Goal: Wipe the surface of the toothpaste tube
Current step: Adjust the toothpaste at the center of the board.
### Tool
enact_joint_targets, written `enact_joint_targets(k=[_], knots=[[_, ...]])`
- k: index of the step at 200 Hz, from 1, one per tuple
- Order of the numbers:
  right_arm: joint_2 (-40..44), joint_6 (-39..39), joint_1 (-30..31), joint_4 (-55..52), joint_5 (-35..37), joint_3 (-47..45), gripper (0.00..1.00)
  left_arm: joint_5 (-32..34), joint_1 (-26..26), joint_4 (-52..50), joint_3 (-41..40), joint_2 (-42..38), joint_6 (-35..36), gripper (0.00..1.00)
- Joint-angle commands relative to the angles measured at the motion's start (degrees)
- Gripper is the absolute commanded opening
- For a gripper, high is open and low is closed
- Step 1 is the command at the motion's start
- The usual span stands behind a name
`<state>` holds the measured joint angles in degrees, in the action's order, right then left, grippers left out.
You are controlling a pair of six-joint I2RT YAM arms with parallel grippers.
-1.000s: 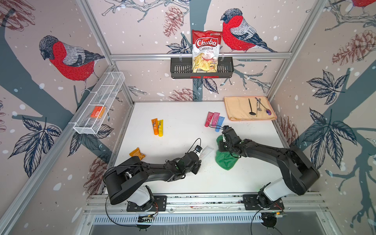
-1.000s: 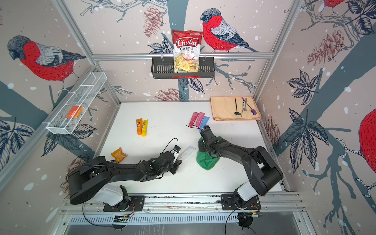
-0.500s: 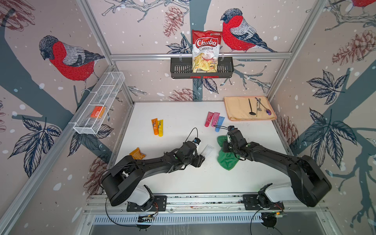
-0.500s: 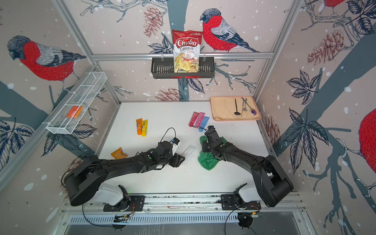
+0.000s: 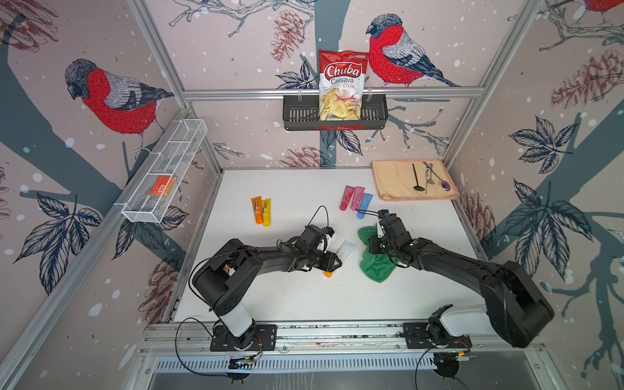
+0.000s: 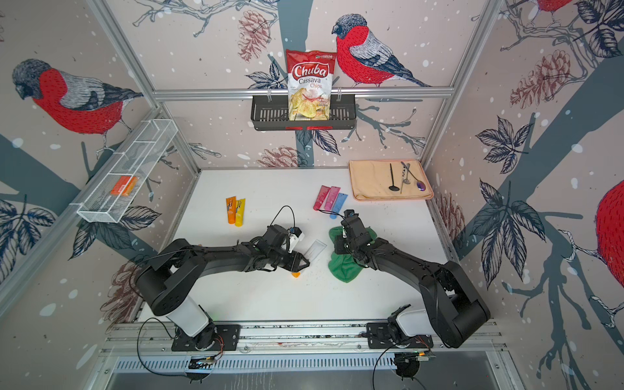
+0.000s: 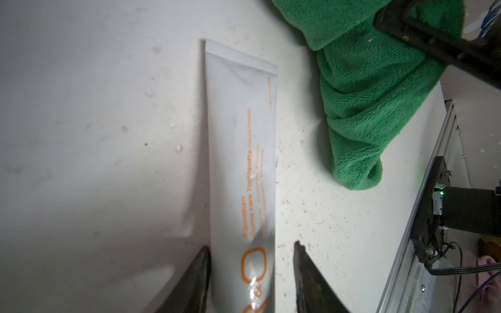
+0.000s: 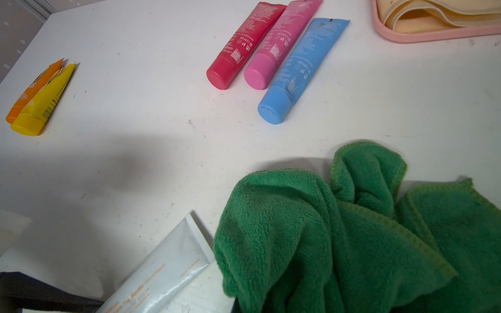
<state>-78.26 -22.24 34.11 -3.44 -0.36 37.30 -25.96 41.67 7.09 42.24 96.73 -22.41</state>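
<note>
The left hand [image 7: 252,245] has eased off, its jaws now half-open astride the toothpaste tube [image 7: 241,130], which lies flat on the counter [image 5: 304,297]. The right hand [image 5: 374,245] pinches the green cloth [image 7: 360,108] alongside, so wiping likely waits on a fresh grip.

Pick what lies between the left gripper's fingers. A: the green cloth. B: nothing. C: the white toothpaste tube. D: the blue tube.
C: in the left wrist view the white toothpaste tube lies between the two fingers of the left gripper; the green cloth lies apart from them.
</note>
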Motion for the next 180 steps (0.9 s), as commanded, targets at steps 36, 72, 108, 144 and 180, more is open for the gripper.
enact_joint_targets(k=[36,72,108,144,180], knots=[[0.7,0.6,0.1,1.2,-1.2,-0.3,0.00,0.9,-0.2,-5.7,1.9,4.4,2.6,0.29],[2.8,0.7,0.1,0.6,-1.4,-0.5,0.00,4.1,0.0,-6.8,0.7,2.2,2.5,0.15],[8.0,0.4,0.1,-1.7,-0.3,-0.4,0.00,13.5,0.8,-12.1,2.1,-4.5,2.9,0.11],[15.4,0.4,-0.1,-5.4,2.5,-0.5,0.00,41.4,7.1,-25.5,9.6,-9.5,4.9,0.10],[21.7,0.8,-1.8,-8.4,3.9,-0.8,0.00,64.7,13.1,-31.6,14.2,-4.2,5.4,0.10]])
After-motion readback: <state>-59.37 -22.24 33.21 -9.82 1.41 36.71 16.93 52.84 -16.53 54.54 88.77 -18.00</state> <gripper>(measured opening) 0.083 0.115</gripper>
